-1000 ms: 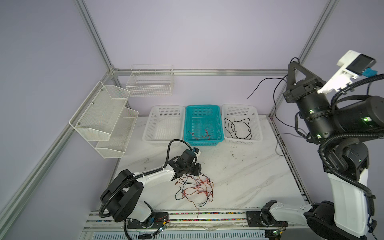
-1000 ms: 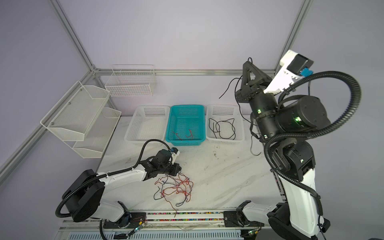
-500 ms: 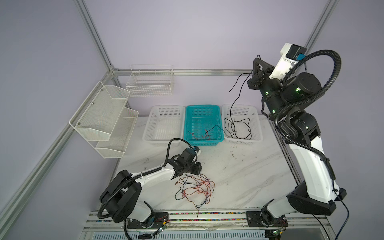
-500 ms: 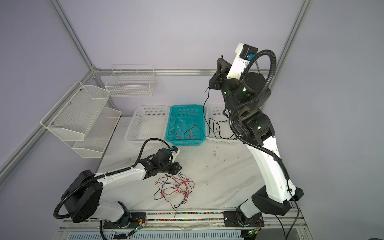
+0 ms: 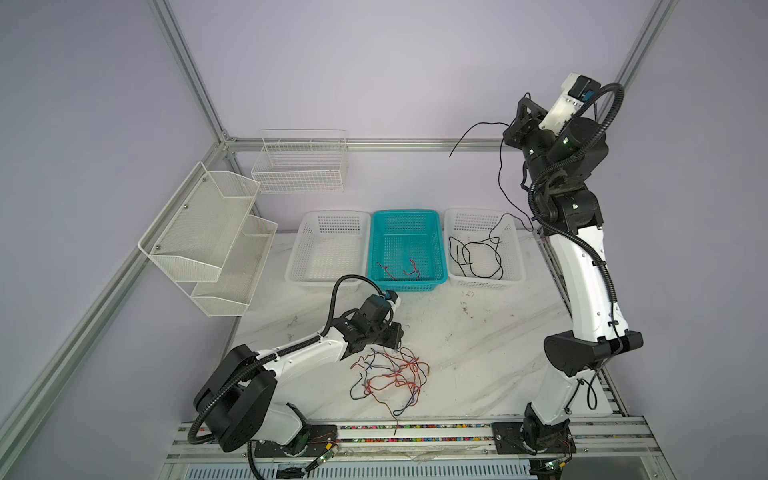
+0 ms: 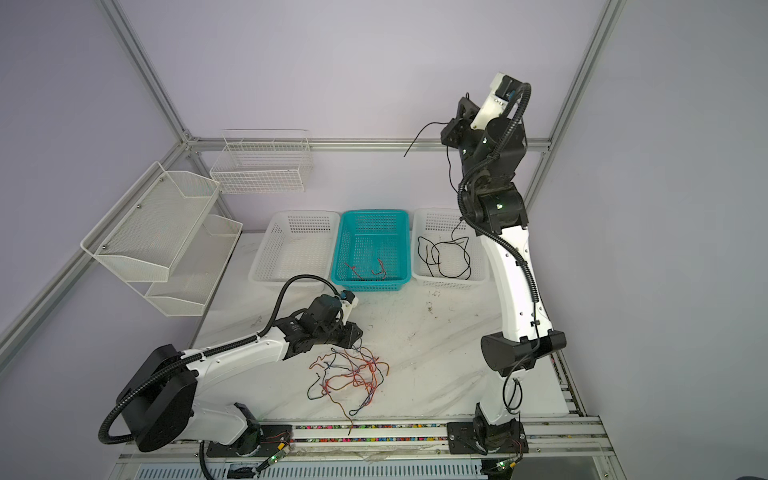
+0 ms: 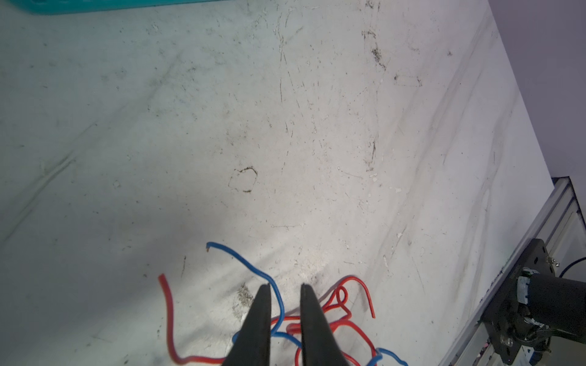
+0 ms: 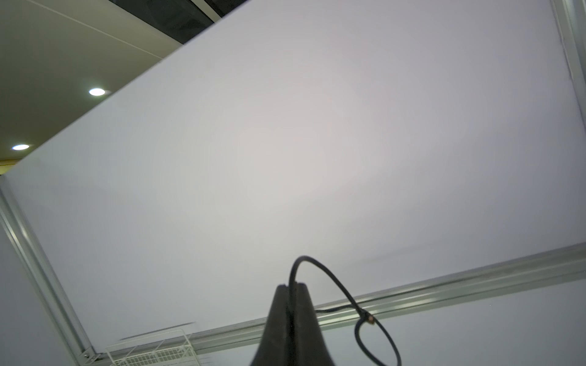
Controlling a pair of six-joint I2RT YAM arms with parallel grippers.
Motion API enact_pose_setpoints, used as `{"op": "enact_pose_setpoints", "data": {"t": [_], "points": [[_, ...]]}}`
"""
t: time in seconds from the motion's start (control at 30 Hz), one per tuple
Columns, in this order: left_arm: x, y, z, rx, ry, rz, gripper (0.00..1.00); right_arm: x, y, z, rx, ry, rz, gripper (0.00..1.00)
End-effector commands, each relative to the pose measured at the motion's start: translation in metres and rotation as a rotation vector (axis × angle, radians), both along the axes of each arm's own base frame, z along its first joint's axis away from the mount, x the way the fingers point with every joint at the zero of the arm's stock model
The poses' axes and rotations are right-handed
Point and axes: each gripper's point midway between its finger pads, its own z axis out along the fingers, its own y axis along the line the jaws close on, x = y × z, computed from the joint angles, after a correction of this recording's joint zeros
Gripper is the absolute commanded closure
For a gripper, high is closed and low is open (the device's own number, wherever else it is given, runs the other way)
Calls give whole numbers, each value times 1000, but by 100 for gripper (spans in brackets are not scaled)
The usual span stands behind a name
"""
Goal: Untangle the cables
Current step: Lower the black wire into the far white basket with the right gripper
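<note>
Right gripper clamped on black cable, high off the table; left gripper slightly parted, gripping nothing; blue cable lies under the gap.

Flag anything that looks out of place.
The black cable is odd: pinched in the raised right gripper, it hangs through the air, one end sticking out free, the rest trailing into the right-hand white basket.

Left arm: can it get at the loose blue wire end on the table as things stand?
Probably yes. The left pincer hovers low, jaws slightly apart, and the thin blue wire's free end lies bare on the white marbled tabletop just ahead; nothing covers it.
</note>
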Motion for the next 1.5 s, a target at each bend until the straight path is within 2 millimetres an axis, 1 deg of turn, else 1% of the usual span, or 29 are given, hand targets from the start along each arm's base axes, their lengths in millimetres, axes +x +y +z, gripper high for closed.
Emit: {"op": "enact_pose_setpoints", "data": {"t": [0.0,0.07,0.13,0.23,0.37,0.4,0.53,0.7,0.77,0.9,0.93,1.03,1.17,1.3,1.4,1.47], "points": [[10,-3,19,-37,-44,23,82,29,-8,-26,102,45,133,100],[9,-2,16,-33,-39,26,82,43,-16,-46,119,87,138,100],[9,-2,14,-33,-39,26,82,54,-20,-65,126,128,141,100],[9,-3,11,-35,-33,26,82,61,-20,-85,124,166,141,100],[10,-6,13,-48,-34,24,82,66,-26,-114,135,216,102,100],[10,-6,2,-31,-12,25,82,68,-30,-124,145,240,77,100],[10,-7,-1,-30,-3,24,82,66,-43,-159,201,300,5,100],[11,-8,1,-35,-4,26,82,63,-50,-215,291,389,-31,100],[11,-7,2,-37,-7,28,82,60,-52,-232,309,412,-43,100],[11,-7,2,-37,-9,29,82,51,-59,-259,336,442,-83,100],[11,-8,2,-39,-6,27,82,50,-59,-263,336,446,-78,100],[12,-9,4,-44,-8,29,82,47,-58,-289,359,489,-82,100],[13,-10,6,-49,-11,31,82,47,-57,-333,388,575,-87,100],[14,-11,8,-51,-14,29,82,49,-47,-371,380,674,-68,100],[14,-11,10,-54,-17,30,82,46,-43,-387,350,718,-83,100],[15,-11,11,-54,-21,31,82,43,-42,-391,331,733,-98,99]]}}
